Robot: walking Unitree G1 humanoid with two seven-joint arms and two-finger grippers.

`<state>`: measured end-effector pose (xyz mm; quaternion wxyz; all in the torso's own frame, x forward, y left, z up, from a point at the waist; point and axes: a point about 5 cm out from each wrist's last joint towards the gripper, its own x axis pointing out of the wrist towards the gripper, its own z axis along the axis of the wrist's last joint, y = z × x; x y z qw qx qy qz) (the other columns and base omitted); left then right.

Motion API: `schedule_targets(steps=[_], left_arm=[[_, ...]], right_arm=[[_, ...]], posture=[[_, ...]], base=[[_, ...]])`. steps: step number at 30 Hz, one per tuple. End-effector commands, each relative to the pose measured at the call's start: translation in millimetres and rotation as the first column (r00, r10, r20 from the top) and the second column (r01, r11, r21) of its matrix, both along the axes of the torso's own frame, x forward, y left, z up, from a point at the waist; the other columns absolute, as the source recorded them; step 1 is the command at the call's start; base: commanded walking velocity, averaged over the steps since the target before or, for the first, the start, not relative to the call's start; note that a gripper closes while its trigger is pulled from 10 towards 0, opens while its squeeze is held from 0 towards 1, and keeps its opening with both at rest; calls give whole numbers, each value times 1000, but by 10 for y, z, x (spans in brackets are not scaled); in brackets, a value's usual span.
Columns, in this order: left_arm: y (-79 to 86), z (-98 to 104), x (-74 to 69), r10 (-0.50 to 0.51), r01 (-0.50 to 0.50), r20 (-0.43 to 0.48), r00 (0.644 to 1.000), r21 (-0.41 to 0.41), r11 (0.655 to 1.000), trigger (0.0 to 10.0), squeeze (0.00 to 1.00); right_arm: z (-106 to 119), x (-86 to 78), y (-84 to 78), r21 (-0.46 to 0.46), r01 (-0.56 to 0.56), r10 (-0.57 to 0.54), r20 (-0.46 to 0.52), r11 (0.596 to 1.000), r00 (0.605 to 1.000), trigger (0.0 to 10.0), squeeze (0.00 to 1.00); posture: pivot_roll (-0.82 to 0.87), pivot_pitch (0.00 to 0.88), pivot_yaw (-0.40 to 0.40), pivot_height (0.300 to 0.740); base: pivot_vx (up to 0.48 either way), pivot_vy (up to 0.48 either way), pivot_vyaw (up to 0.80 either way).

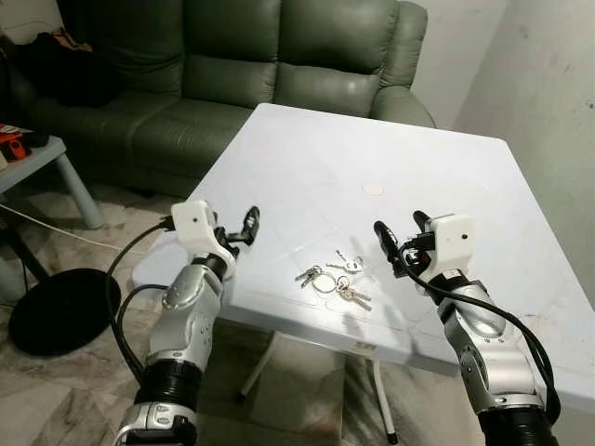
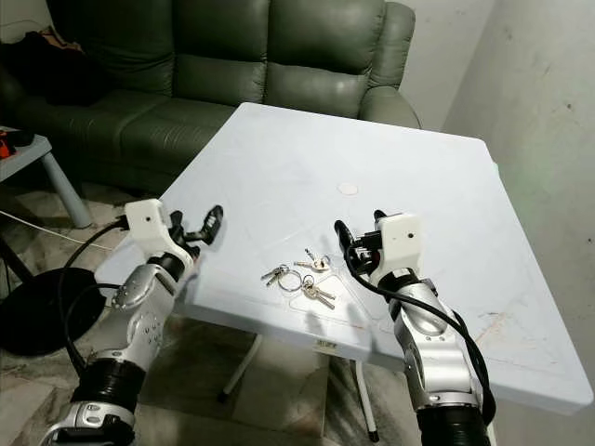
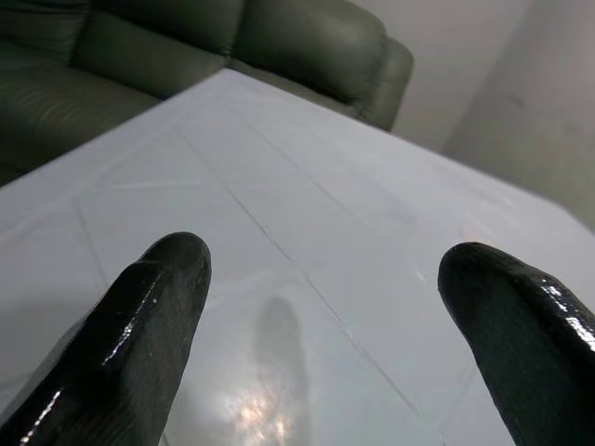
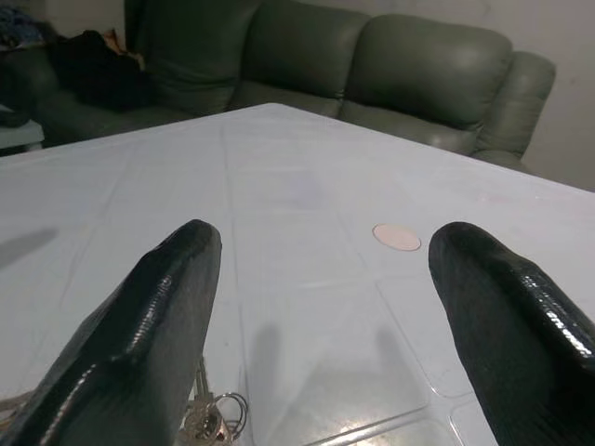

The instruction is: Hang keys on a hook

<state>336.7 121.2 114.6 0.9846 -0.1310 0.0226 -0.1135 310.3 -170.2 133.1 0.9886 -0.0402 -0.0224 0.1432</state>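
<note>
Nearest to me, both arms are raised at the near edge of the white table [image 1: 437,177]. The left gripper [image 1: 244,226] hovers over the near left corner, fingers apart with nothing between them; the left wrist view looks along them over bare tabletop. The right gripper [image 1: 398,237] sits just right of the keys [image 1: 332,275], fingers likewise apart and empty. The keys lie flat on the table between the two grippers, a few keys splayed around linked rings, near the front edge; the right wrist view catches part of the bunch [image 4: 212,416] beside one finger. I judge the task barely begun: keys not yet grasped, and I can make out no hook in these frames. Further back, a small round mark [image 1: 373,189] sits mid-table. Beyond stands a green sofa [image 1: 242,65].
</note>
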Motion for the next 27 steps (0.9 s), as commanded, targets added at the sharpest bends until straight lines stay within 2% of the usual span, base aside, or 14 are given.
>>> schedule_targets(steps=[1, 4, 10, 15, 22, 27], left_arm=[[-102, 10, -29, -44, 43, 12, 999, 39, 998, 10000, 0], [-245, -45, -122, -96, 94, 13, 995, 90, 991, 10000, 0], [-437, -83, -237, -163, 159, 16, 987, 126, 979, 10000, 0], [-603, -90, -334, -227, 222, 25, 973, 140, 965, 10000, 0], [-713, -136, -423, -293, 287, 11, 956, 165, 944, 10000, 0], [-738, -159, -455, -310, 304, 3, 951, 184, 935, 10000, 0]], right_arm=[[16, 25, -28, -24, -9, 9, -15, 1000, 1000, 10000, 0], [-26, 30, -46, -59, -39, 36, -59, 997, 998, 10000, 0], [-134, -31, 20, -90, -157, 144, -139, 983, 980, 10000, 0], [-250, -143, 135, -53, -278, 261, -214, 959, 941, 10000, 0], [-273, -177, 165, -39, -316, 298, -241, 948, 924, 10000, 0], [-275, -173, 155, -28, -300, 283, -253, 954, 925, 10000, 0]], posture=[[-81, 0, -67, 740], [-79, 0, -69, 740], [-77, 0, -70, 740], [-76, 0, -67, 740], [-83, 0, -58, 740], [-84, 0, -57, 740]], base=[[0, 0, 0], [0, 0, 0], [0, 0, 0], [0, 0, 0], [0, 0, 0], [0, 0, 0]])
